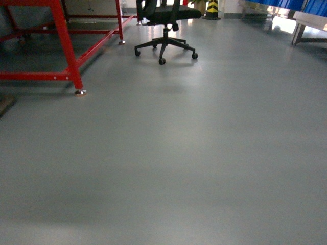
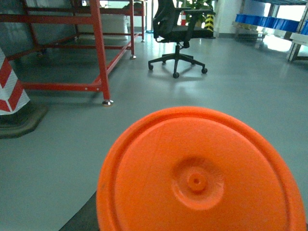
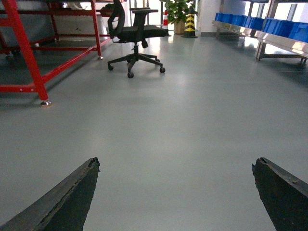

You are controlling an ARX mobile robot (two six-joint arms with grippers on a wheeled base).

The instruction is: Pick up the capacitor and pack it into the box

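Note:
The capacitor [image 2: 199, 175] fills the lower part of the left wrist view. I see its round bright orange end face, with a small dimple in the middle, very close to the camera. My left gripper [image 2: 197, 214] is shut on it, and only one dark finger [image 2: 83, 217] shows, at the capacitor's lower left. In the right wrist view my right gripper [image 3: 176, 163] is open above bare grey floor, its dark fingertips [image 3: 77, 192] wide apart with nothing between them. The box is out of view. The head view shows neither gripper.
A red steel frame [image 1: 61, 41] stands on the grey floor at the left. A black office chair [image 1: 164, 30] is ahead. Shelves with blue bins [image 3: 269, 24] run along the right. A red-and-white striped post [image 2: 10, 91] is close at the left.

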